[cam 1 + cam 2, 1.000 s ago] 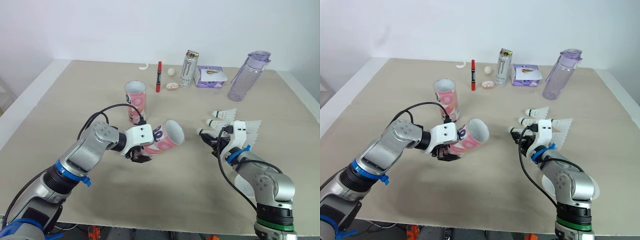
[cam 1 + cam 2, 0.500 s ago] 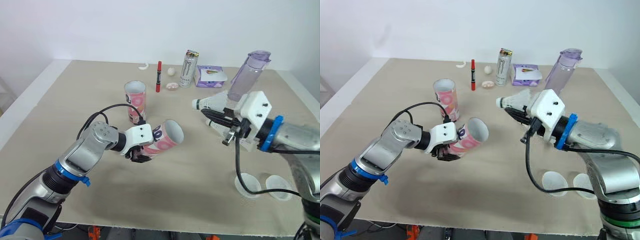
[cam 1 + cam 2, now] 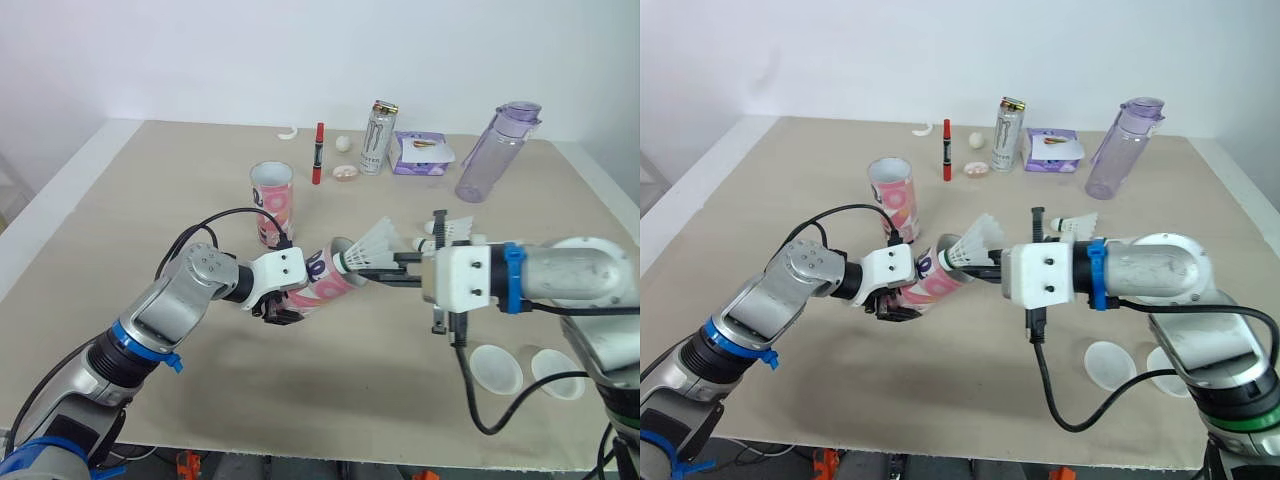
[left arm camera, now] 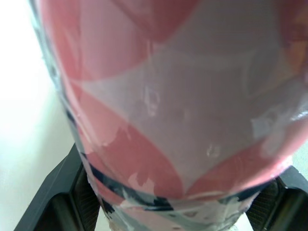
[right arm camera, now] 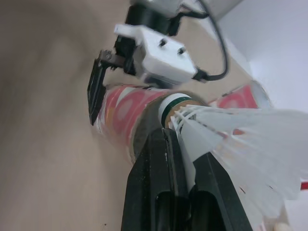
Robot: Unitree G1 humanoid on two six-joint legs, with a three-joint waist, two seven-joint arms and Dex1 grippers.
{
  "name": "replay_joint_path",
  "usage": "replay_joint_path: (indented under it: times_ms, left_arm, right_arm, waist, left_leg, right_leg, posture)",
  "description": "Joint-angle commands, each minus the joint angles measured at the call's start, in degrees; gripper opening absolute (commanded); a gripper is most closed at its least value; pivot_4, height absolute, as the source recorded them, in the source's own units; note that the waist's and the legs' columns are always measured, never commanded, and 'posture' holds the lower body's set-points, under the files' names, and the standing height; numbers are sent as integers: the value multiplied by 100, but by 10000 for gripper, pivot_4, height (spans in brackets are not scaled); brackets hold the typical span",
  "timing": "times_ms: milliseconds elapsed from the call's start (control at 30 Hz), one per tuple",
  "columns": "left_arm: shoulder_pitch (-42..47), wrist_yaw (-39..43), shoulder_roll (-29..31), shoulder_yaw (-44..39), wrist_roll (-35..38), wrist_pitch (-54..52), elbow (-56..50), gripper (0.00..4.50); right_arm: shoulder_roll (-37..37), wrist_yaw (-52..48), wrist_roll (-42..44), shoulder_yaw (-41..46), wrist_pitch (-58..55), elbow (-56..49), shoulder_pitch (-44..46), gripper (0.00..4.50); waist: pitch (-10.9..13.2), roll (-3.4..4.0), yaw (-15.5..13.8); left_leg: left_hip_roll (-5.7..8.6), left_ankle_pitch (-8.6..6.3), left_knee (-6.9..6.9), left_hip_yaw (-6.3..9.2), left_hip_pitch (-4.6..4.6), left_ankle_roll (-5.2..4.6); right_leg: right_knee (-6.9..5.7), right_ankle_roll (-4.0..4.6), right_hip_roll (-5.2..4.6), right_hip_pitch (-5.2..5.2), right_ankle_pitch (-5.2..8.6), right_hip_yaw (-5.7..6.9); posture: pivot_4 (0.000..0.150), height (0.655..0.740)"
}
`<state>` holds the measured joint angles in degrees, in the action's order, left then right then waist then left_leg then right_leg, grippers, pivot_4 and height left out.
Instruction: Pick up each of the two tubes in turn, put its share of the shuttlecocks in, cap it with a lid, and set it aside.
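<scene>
Left gripper [image 3: 282, 312]: its two black fingers [image 4: 57, 195] are clamped on the closed lower end of the tilted tube [image 3: 326, 279], one finger on each side of the pink-and-white wall. The tube is held low at the table [image 3: 120, 200], with its open mouth raised and turned toward the right gripper.

Right gripper [image 3: 358, 267]: its fingers [image 5: 161, 159] are drawn narrow, pinching the shuttlecock [image 3: 377, 243] at the base of the feather skirt, just behind the cork. The cork leads and lies at the rim of the tilted tube's mouth. Whether it has passed inside cannot be told. The white skirt fans up and back over the fingers, away from the tube. The two grippers face each other tip to tip, with the tube and the shuttlecock between them.

Upright tube [image 3: 271, 203]: stands on the table beyond the left gripper, mouth up, apart from the tilted tube.

Loose shuttlecocks [image 3: 452, 228]: lie on the table just beyond the right gripper's white housing.

Lids [image 3: 496, 367]: two white discs flat on the table on the near side of the right gripper, side by side, one partly under the forearm.

Far edge of the table, well apart from both grippers: a red marker [image 3: 318, 152], a can [image 3: 377, 137], a tissue pack [image 3: 420, 153] and a purple bottle [image 3: 496, 150].
</scene>
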<state>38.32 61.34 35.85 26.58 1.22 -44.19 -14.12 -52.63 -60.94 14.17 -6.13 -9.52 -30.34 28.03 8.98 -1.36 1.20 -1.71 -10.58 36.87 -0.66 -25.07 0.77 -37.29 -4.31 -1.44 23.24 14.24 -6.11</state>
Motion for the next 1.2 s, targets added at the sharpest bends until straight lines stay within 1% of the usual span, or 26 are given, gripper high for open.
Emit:
replay_joint_path:
  times_ms: [33,167,200,233,267,300,333,367,400,433,467,500,533,567,600,667,733,767,800,833,867,933,967,1067,1200]
  left_arm:
    - [-17,-8,-14,62,55,-64,-110,34488]
    - [-24,-29,-19,57,55,-89,-127,34488]
    - [-25,-32,-19,55,56,-91,-128,34488]
    - [-27,-34,-18,55,56,-94,-129,34488]
    - [-32,-34,-18,55,58,-99,-130,34488]
    - [-34,-33,-15,53,62,-105,-133,34488]
    - [-42,-32,-14,55,64,-106,-135,34488]
    - [-47,-31,-13,57,66,-107,-136,34488]
    - [-49,-30,-15,58,67,-102,-127,34488]
    - [-49,-27,-15,60,67,-92,-116,34488]
    - [-50,-24,-14,61,66,-82,-107,34488]
    - [-47,-21,-15,60,67,-73,-93,34488]
    - [-39,-16,-18,62,67,-61,-74,34488]
    - [-30,-12,-24,67,65,-46,-52,34488]
    - [-23,-8,-28,70,64,-34,-33,34488]
    - [-16,-3,-38,79,59,-11,-7,34488]
    - [8,6,-73,105,63,-9,4,34488]
    - [20,14,-87,115,67,-7,7,34488]
    - [29,20,-92,119,67,0,17,34488]
    - [35,24,-91,121,66,7,27,34488]
    - [36,25,-89,121,66,13,33,34488]
    - [37,23,-92,123,69,5,29,34488]
    - [33,21,-93,125,72,-9,15,34488]
    - [9,18,-78,119,79,-43,-25,34488]
    - [-20,3,-32,92,85,-80,-57,34488]
  right_arm:
    - [122,-40,-201,-159,147,101,293,668]
    - [195,-151,-178,-237,100,139,431,668]
    - [184,-193,-156,-226,101,134,446,3707]
    - [172,-230,-109,-199,80,120,453,7963]
    - [126,-285,-12,-131,27,85,439,9089]
    - [97,-325,56,-81,-15,59,431,13804]
    - [55,-367,172,15,-84,17,406,20176]
    - [30,-392,245,78,-127,-9,389,20176]
    - [8,-397,330,168,-187,-26,370,22589]
    - [-11,-396,459,277,-280,-54,341,28697]
    - [-22,-372,591,395,-398,-81,309,31852]
    - [-14,-285,856,634,-626,-125,228,34722]
    - [26,-90,1216,1017,-997,-136,60,38738]
    - [99,147,1563,1438,-1380,-110,-155,38738]
    - [207,403,1817,1816,-1693,-52,-362,44339]
    - [371,872,2092,2419,-2179,53,-813,44339]
    - [746,1476,1828,3131,-2358,436,-1816,44339]
    - [930,1730,1570,3370,-2242,674,-2250,44339]
    - [1051,1939,1405,3503,-2207,827,-2499,44339]
    - [1149,2133,1385,3590,-2272,929,-2607,44339]
    - [1254,2281,1359,3655,-2223,1016,-2662,44339]
    - [1430,2553,1245,3748,-2069,1273,-2777,44339]
    - [1491,2621,1156,3781,-1929,1442,-2832,44339]
    - [1502,2558,982,3779,-1558,1787,-2965,44339]
    - [1509,2470,1032,3744,-1378,2180,-2974,44339]
  waist:
    - [0,0,0]
    - [0,0,-3]
    - [0,0,-3]
    - [0,0,-3]
    - [0,0,-2]
    - [0,0,-2]
    - [0,0,-2]
    - [0,0,-2]
    - [0,0,-2]
    - [0,0,-2]
    - [0,0,-2]
    - [0,0,-2]
    - [0,0,-2]
    - [0,0,-9]
    - [0,-7,-22]
    - [-1,-9,-15]
    - [-10,-24,-33]
    - [-10,-25,-30]
    - [-11,-28,-45]
    - [-13,-30,-52]
    - [-9,0,-23]
    - [-15,36,9]
    - [-15,36,9]
    - [-12,35,12]
    - [-13,35,15]
  left_leg:
    - [-1,0,0,0,-1,0]
    - [-1,0,0,2,-1,0]
    - [-1,0,0,1,-1,0]
    - [0,0,0,1,-1,0]
    - [0,0,0,1,-1,0]
    - [-1,0,0,1,-1,0]
    - [0,0,0,1,-1,0]
    - [-1,0,0,1,-1,0]
    - [-1,0,0,2,-1,0]
    - [-2,0,0,3,-1,0]
    - [-1,0,0,2,0,0]
    - [-1,0,0,2,-1,0]
    - [-2,0,-1,3,0,0]
    - [-2,0,-1,3,0,0]
    - [-1,0,-1,8,-2,0]
    - [4,0,2,19,-5,0]
    - [7,0,-2,32,-4,-1]
    - [7,0,3,40,-3,0]
    - [5,-1,7,41,-3,1]
    - [12,1,-3,47,-6,-2]
    - [13,0,0,51,-4,0]
    - [19,0,-2,30,-2,-1]
    - [17,1,-2,23,7,-1]
    - [13,10,-3,28,9,-17]
    - [14,15,-3,23,9,-23]
  right_leg:
    - [0,0,1,0,0,1]
    - [0,0,1,0,-1,2]
    - [0,0,1,0,-1,2]
    - [0,-1,0,0,-1,1]
    - [0,-1,0,0,-2,1]
    - [0,-5,0,0,-3,1]
    - [0,-6,0,0,-4,1]
    - [-1,-7,1,0,-5,1]
    - [-1,-7,1,0,-5,2]
    - [-1,-6,2,0,-4,3]
    - [-1,-2,0,-1,-7,2]
    - [-1,1,0,-1,-10,2]
    - [-1,1,1,-1,-10,3]
    - [-1,1,1,-1,-10,3]
    - [-1,2,1,-2,-10,8]
    - [-2,14,0,-11,-22,11]
    - [-3,15,3,-17,-19,17]
    - [-3,16,4,-22,-17,25]
    - [-3,15,5,-22,-16,27]
    - [0,16,3,-24,-15,27]
    - [0,19,3,-31,-7,32]
    - [-1,7,-2,-22,-15,6]
    - [-1,-14,2,-23,-7,-2]
    - [-1,-3,11,-23,-1,-1]
    - [-1,-2,10,-22,-7,-7]
  posture:
    - [1500,7400]
    - [1500,7400]
    - [1500,7400]
    - [1500,7400]
    - [1500,7400]
    - [1500,7400]
    - [1500,7400]
    - [1500,7400]
    - [1500,7400]
    - [1500,7400]
    - [1500,7400]
    - [1500,7400]
    - [1500,7400]
    - [1500,7400]
    - [1500,7400]
    - [1500,7400]
    - [1500,7400]
    - [1500,7400]
    - [1500,7400]
    - [1500,7400]
    - [1500,7400]
    - [1500,7400]
    - [1500,7400]
    - [1500,7400]
    - [1500,7400]
